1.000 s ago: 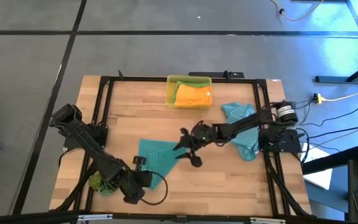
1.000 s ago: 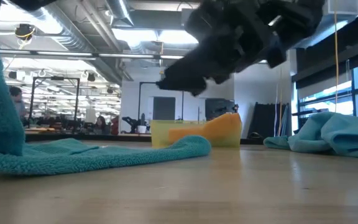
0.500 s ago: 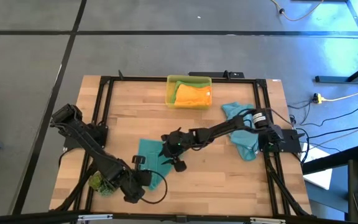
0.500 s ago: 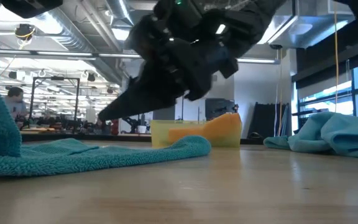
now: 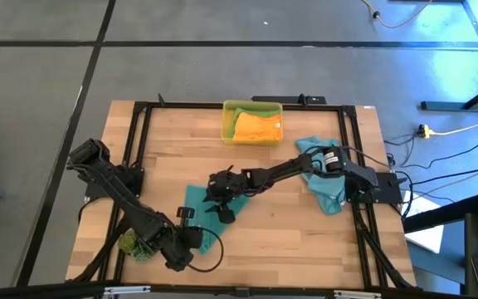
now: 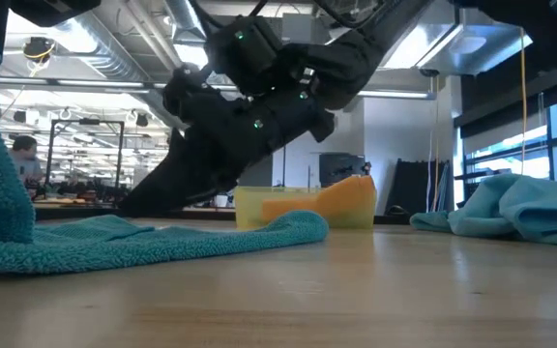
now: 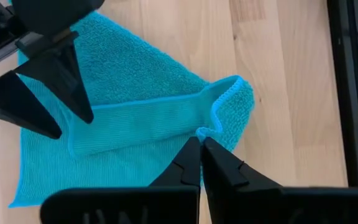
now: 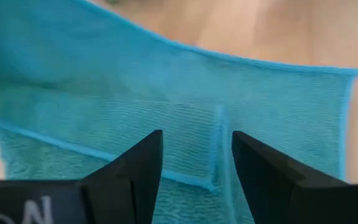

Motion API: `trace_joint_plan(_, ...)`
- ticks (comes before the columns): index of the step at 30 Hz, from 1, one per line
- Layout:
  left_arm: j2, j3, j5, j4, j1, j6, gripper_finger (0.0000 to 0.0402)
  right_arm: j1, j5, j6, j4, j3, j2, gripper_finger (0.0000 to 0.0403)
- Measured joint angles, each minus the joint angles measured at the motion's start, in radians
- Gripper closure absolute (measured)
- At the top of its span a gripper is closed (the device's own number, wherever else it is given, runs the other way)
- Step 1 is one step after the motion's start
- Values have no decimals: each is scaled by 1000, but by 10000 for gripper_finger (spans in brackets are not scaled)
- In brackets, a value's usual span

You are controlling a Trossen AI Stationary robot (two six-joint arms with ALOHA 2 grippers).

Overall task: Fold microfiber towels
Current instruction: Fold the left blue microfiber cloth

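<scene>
Two teal towels are out on the table, plus an orange one [image 5: 258,126] sitting in the yellow bin [image 5: 229,121] at about 12 o'clock along the far edge. The teal towel being worked [image 5: 199,208] lies flat-ish near the middle, a bit toward 7 o'clock, with one strip of it folded over on itself. The other teal towel [image 5: 329,178] is a crumpled heap over at 3 o'clock, by the right arm's base.

Left gripper [image 7: 201,148] is raised over the near edge of the spread towel, fingers pinched together on the hemmed corner of that folded strip; in the left wrist view the tips meet right where the hem curls. From above it sits around 7 o'clock on the table [image 5: 305,232], with a small green tuft [image 5: 133,244] just beside the arm.

Right gripper [image 8: 191,158] reaches in from 3 o'clock and hangs over the far side of the same towel, fingers apart. Through its wrist camera the cloth fills the gap between the two fingers, with a small raised crease running right between them. I can't tell whether the tips actually touch the fabric. In the low view the towel's edge lies rolled up along the tabletop.
</scene>
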Motion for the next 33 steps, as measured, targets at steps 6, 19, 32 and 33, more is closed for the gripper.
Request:
trace_joint_plan(6, 0, 0, 0, -2, 0, 1, 401, 0, 21, -4, -28, 1, 0, 209)
trace_joint_plan(19, 0, 0, -8, -2, 0, 1, 401, 12, 49, -31, -129, 2, -2, 238)
trace_joint_plan(32, 0, 0, -10, -1, 0, -6, 401, 12, -12, -23, -103, 4, -2, 379)
trace_joint_plan(33, 0, 0, -10, -2, 0, -6, 401, 12, -20, -14, -103, 7, -2, 388)
